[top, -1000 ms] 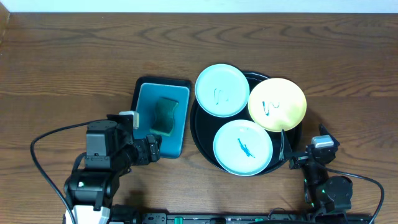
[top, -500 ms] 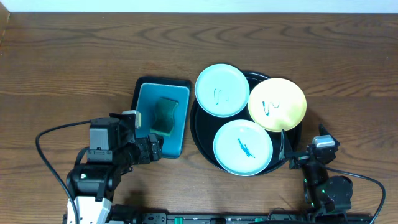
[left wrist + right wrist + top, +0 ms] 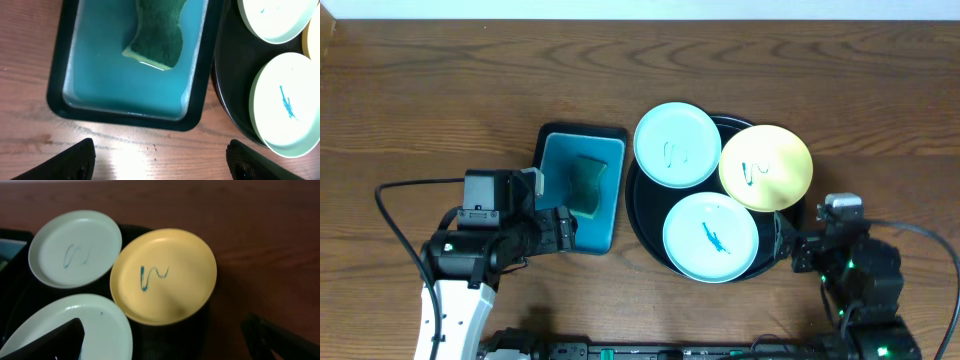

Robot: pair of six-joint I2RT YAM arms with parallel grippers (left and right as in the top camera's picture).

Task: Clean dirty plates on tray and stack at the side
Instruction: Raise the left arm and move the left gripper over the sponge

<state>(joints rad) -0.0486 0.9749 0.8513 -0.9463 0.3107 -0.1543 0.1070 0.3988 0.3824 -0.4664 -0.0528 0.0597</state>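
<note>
All 3 plates lie face-up on the black tray (image 3: 642, 215), marks showing, none stacked yet: mint plate (image 3: 677, 145) at 11 o'clock, yellow plate (image 3: 766, 167) at 2, second mint plate (image 3: 711, 237) at 6. Sponge (image 3: 585, 186) sits in the teal tray (image 3: 560, 160) at 9, prob. for wiping. Left claw (image 3: 160, 165) hangs over that tray's near edge, spread wide, empty. Right claw (image 3: 165, 345) at 4, wide too, holding nothing.

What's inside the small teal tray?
The teal tray holds one dark green sponge with a yellowish underside, lying toward its far end. The rest of the floor is bare and glossy, maybe wet. The floor beneath the sponge is covered, so unseen.
</note>
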